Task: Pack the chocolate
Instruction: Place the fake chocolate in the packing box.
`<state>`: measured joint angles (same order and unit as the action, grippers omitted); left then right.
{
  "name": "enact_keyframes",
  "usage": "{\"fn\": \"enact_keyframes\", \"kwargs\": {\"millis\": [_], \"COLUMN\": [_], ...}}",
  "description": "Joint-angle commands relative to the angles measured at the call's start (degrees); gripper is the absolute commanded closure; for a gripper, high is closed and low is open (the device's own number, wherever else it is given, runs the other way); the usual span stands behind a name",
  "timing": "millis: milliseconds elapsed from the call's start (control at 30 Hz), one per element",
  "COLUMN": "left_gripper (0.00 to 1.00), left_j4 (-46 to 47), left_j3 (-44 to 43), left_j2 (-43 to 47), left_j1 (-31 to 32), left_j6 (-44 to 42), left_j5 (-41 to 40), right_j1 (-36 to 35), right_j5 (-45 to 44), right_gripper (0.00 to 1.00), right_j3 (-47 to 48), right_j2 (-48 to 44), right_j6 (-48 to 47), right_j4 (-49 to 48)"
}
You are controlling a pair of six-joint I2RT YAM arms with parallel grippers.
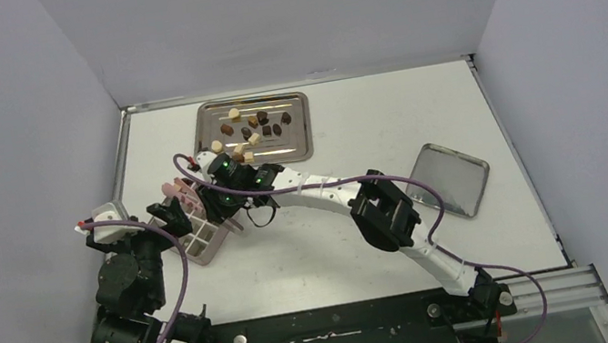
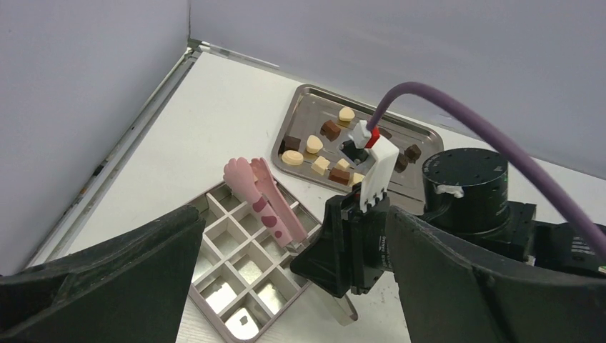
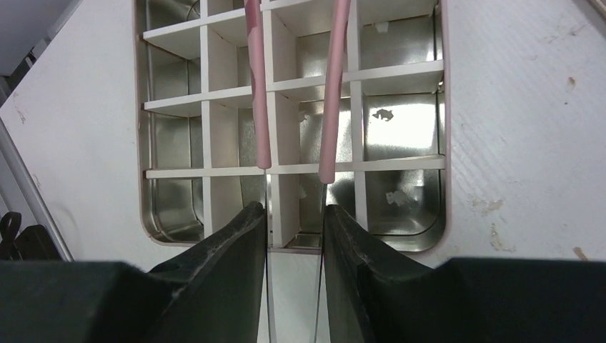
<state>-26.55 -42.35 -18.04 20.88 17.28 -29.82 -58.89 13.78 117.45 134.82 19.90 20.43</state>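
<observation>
Chocolate (image 1: 253,122) lies on the tray (image 1: 300,142) just beyond the right hand (image 3: 294,218), partly closed on tongs (image 3: 259,107) above the box (image 1: 202,247); left hand (image 1: 169,213) gapes empty.

Chocolate chunks (image 1: 263,118), dark brown, mid brown, cream, scattered on metal tray (image 1: 296,142)

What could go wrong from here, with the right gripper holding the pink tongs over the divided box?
1. The right gripper pinches the pink tongs only by their thin metal arms, so they may twist or slip.
2. The tongs lie over the divided box and could snag a divider and drag the box.
3. The chocolate chunks sit close together on the tray; picking one may knock others.
</observation>
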Motion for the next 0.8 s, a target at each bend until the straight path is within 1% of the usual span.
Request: {"fn": "enact_keyframes", "kwargs": {"millis": [0, 200, 567, 767], "left_gripper": [0.03, 0.03, 0.03, 0.03], "left_j4": [1.2, 1.3, 1.3, 1.3], "left_j3": [-1.6, -1.6, -1.5, -1.5], "left_j2": [0.5, 0.6, 0.5, 0.6], "left_j1": [-0.3, -0.3, -0.3, -0.4], "left_j6": [0.2, 0.1, 0.1, 0.1], "left_j5": [-0.7, -0.6, -0.5, -0.5], "right_j1": [-0.6, -0.9, -0.9, -0.7], "right_j5": [2.5, 2.6, 1.7, 1.3], "right_gripper": [0.7, 0.69, 0.59, 0.59], "right_j3": [4.1, 4.3, 4.8, 4.9], "right_j2": [0.9, 1.6, 1.6, 1.0], "right_j6": [1.7, 1.6, 1.7, 1.2], "right_j4": [-3.1, -2.9, -2.6, -2.3]}}
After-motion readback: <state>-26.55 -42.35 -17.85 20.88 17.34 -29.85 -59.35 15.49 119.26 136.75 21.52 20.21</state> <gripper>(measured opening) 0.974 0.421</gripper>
